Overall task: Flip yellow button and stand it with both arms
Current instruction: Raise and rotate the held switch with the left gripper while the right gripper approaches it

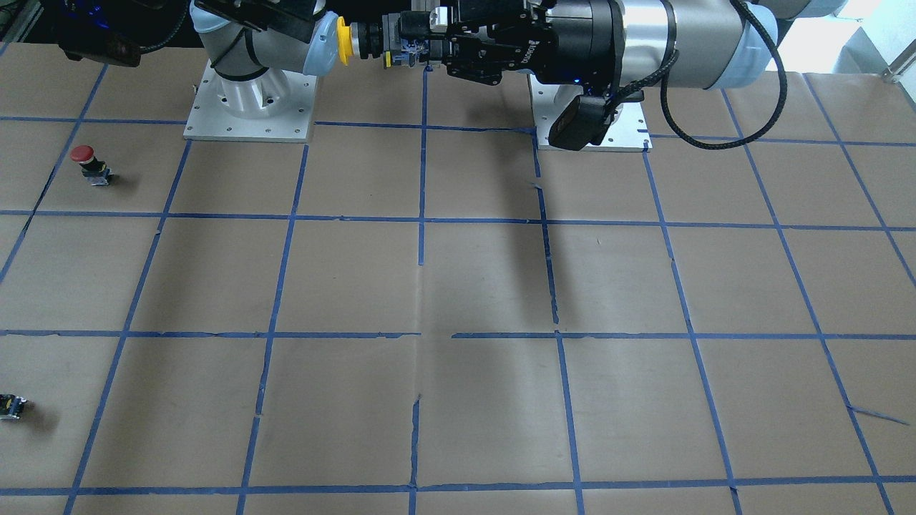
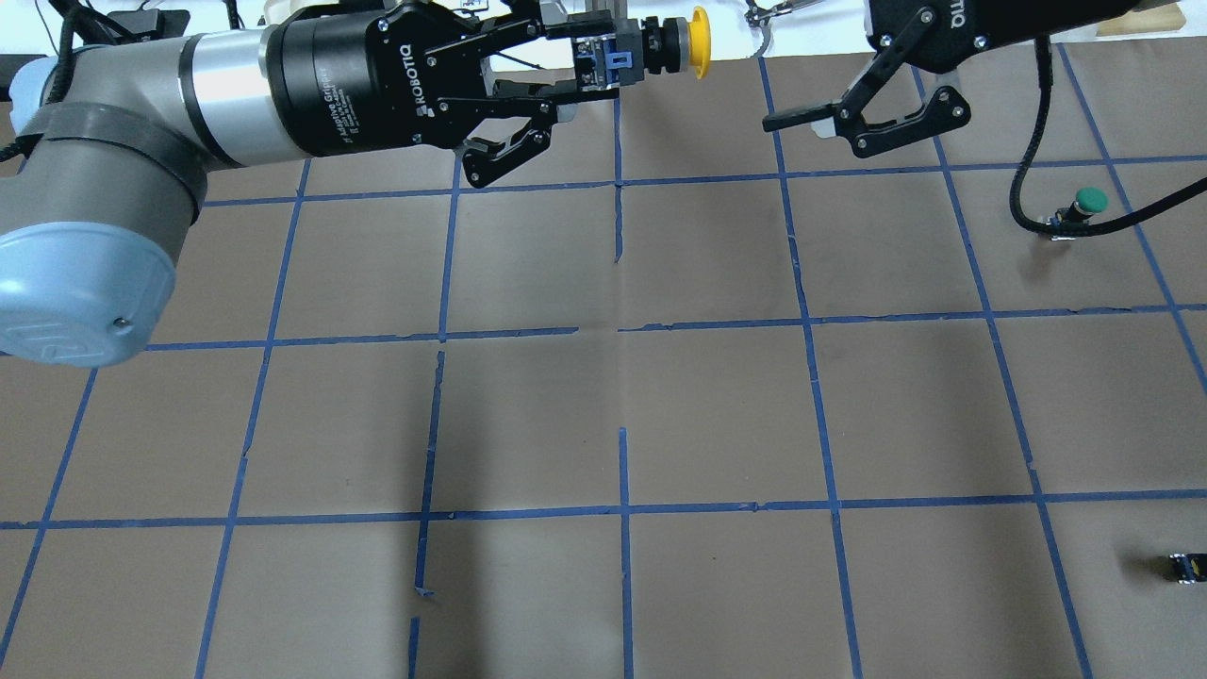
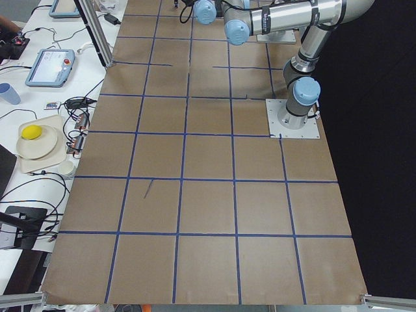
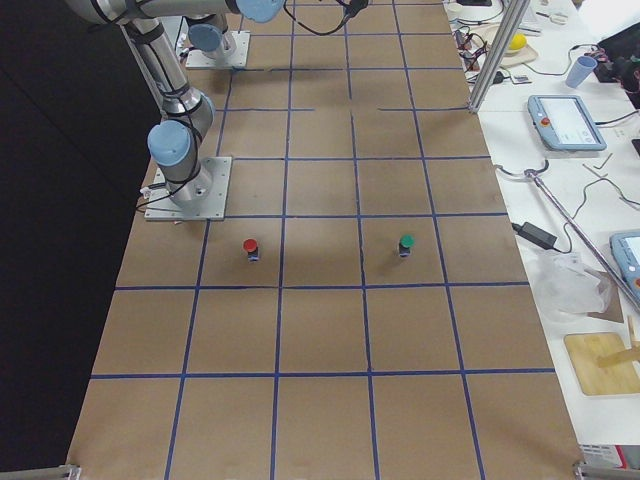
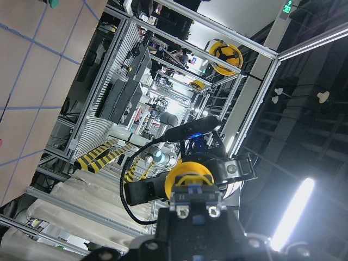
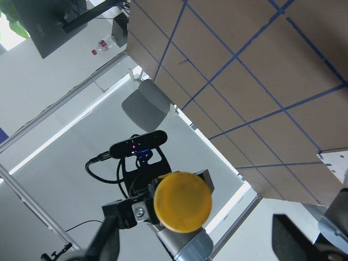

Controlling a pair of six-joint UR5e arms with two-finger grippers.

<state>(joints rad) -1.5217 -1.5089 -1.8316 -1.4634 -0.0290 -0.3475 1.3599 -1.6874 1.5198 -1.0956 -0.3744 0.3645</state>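
Note:
My left gripper (image 2: 594,61) is shut on the grey-black base of the yellow button (image 2: 696,42) and holds it sideways high above the table's far middle, cap pointing at my right arm. In the front view the left gripper (image 1: 413,44) holds the button (image 1: 344,41) the same way. The left wrist view shows the button (image 5: 190,176) clamped between my fingers. My right gripper (image 2: 849,123) is open and empty, a short way from the cap. The right wrist view faces the yellow cap (image 6: 182,202) between its open fingers (image 6: 106,239).
A red-capped button (image 1: 84,156) stands on the paper on my right side, and a green-capped one (image 2: 1089,200) stands there too. The red-capped button's dark base shows at the top view's right edge. Blue tape lines grid the brown table (image 2: 622,396).

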